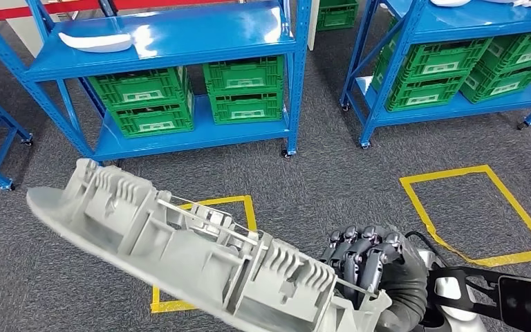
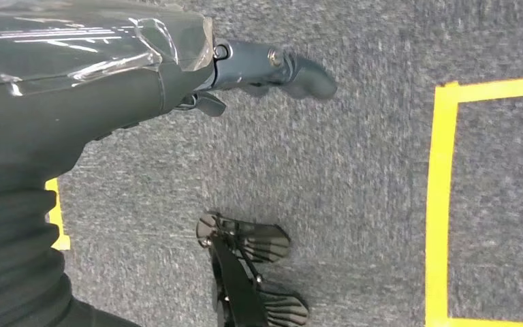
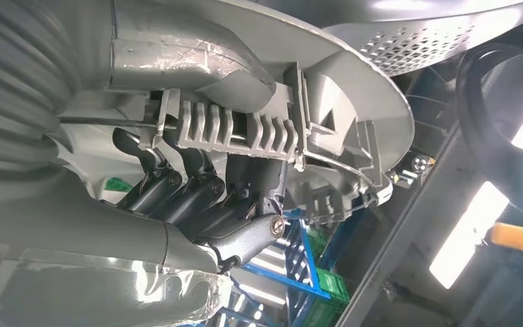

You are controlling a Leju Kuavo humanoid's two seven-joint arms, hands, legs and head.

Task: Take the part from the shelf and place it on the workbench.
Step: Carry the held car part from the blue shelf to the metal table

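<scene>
- Nearest the head camera, the long grey ribbed part [image 1: 180, 249] ran across the lower half of the frame, from left of middle down toward the lower right, carried clear of the floor and tilted.
- At its lower-right end the right hand [image 1: 370, 266] had dark fingers [image 3: 177, 184] wrapped over the part's edge; the right wrist view showed them clamped against its ribbed underside.
- Hanging low, the left hand [image 2: 272, 71] held nothing; from the little that showed, I could not tell whether its fingers were apart or curled.
- Beneath the part lay grey carpet with a yellow taped square [image 1: 204, 252], and a second taped square [image 1: 480, 214] at right of the frame.
- Farther off, across the top of the frame, stood blue shelves [image 1: 173, 41] with green crates [image 1: 242, 86], and another pale part [image 1: 97, 41] lay on the upper-left shelf.
- By my reckoning the pickup was done and the carry was under way; no workbench was in sight, so finding it and setting the part down remained.
</scene>
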